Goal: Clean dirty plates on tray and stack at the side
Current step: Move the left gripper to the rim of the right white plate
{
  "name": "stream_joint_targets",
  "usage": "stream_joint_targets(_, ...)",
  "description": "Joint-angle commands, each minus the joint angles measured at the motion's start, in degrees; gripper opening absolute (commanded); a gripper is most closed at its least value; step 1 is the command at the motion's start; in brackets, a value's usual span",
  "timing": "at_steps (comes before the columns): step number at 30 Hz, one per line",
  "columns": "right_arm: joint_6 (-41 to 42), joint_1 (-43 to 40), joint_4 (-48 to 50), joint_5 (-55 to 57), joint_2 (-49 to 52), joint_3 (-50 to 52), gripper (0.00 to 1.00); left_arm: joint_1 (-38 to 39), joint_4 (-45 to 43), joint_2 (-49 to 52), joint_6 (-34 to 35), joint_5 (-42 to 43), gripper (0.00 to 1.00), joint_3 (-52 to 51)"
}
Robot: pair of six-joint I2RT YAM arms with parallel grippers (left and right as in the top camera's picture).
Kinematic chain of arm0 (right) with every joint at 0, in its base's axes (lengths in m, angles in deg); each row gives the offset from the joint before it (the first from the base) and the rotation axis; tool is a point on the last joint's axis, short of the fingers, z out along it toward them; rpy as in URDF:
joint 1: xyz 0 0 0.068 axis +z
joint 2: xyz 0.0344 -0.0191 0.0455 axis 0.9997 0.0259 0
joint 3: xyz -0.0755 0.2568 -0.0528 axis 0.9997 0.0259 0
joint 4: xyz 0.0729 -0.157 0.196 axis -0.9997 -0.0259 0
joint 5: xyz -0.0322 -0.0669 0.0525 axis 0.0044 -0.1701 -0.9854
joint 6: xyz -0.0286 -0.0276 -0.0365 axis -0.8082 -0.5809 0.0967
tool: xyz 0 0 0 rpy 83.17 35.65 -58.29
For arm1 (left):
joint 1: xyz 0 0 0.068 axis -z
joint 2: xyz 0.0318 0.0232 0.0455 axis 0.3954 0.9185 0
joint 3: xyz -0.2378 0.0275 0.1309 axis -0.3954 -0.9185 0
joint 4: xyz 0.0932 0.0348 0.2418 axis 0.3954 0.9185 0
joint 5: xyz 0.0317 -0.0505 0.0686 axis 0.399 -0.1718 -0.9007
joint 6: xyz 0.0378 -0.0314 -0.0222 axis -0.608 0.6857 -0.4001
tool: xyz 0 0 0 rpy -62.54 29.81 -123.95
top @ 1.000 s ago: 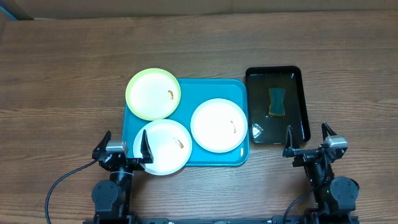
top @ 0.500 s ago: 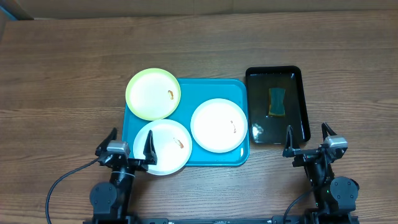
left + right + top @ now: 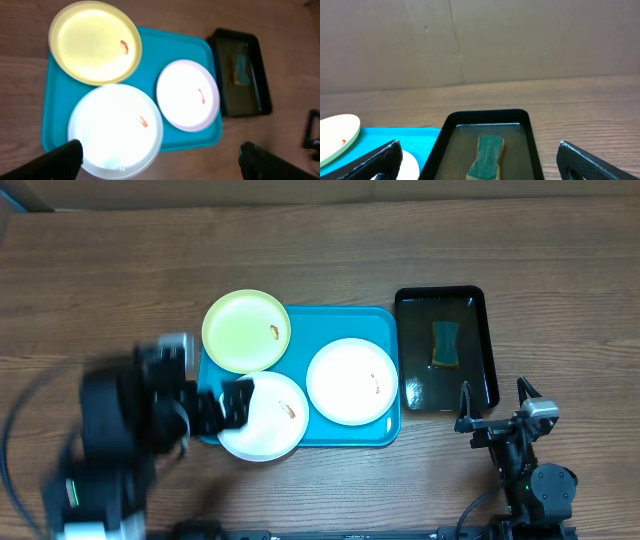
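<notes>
— Left gripper (image 3: 160, 150) gapes wide, empty, above the tray's (image 3: 170, 50) near-left corner; one white plate (image 3: 115, 130) sits right below it.
— Yep. Green-rimmed plate (image 3: 95, 42) is at the far-left corner, other white plate (image 3: 187, 95) by the right edge. Right gripper (image 3: 479, 150) is open, empty too.

Glossy black rectangular plastic basin (image 3: 440, 292) on brown wood-grain tabletop (image 3: 100, 270), green-topped yellow rectangular sponge (image 3: 445, 343) lying near the basin's middle in shallow cloudy liquid, plain brown cardboard wall (image 3: 520, 40) standing behind the tabletop's far edge.
</notes>
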Motion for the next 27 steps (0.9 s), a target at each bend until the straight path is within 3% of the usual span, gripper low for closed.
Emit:
stream_joint_targets(1,0.22,0.33,0.28,0.5,-0.68,0.57,1.0,0.09,7.82,15.91,0.68,8.15,1.0,13.55)
stream_joint_targets(6,0.22,0.33,0.28,0.5,-0.68,0.57,1.0,2.45,12.0,30.14,0.52,14.86,1.0,16.92)
stream_joint_targets(7,0.22,0.33,0.28,0.5,-0.68,0.57,1.0,3.65,11.98,31.93,0.26,14.51,0.92,16.28)
stream_joint_targets(9,0.22,0.33,0.28,0.5,-0.68,0.57,1.0,6.14,11.78,35.19,-0.11,12.74,0.9,14.86)
stream_joint_targets(10,0.22,0.33,0.31,0.5,-0.68,0.57,1.0,7.3,11.37,36.46,-0.11,11.47,0.83,14.38)
stream_joint_targets(15,0.22,0.33,0.28,0.5,-0.66,0.57,1.0,13.31,8.94,41.62,0.63,5.88,0.79,13.42)
stream_joint_targets(21,0.22,0.33,0.28,0.5,-0.68,0.57,1.0,17.29,4.24,44.54,0.96,5.38,0.8,13.42)
stream_joint_targets(22,0.22,0.33,0.28,0.5,-0.68,0.57,1.0,17.66,3.67,44.74,0.94,5.22,0.86,13.42)
stream_joint_targets(23,0.22,0.33,0.28,0.5,-0.68,0.57,1.0,17.92,3.28,44.92,0.96,5.2,0.98,13.42)
stream_joint_targets(24,0.22,0.33,0.31,0.5,-0.68,0.57,1.0,18.08,2.86,45.16,0.9,5.14,0.99,13.42)
stream_joint_targets(25,0.22,0.33,0.28,0.5,-0.68,0.57,1.0,18.08,2.67,45.22,0.76,4.87,0.96,13.42)
stream_joint_targets(27,0.22,0.33,0.31,0.5,-0.68,0.57,1.0,18.12,2.49,45.46,0.81,3.82,0.78,13.38)
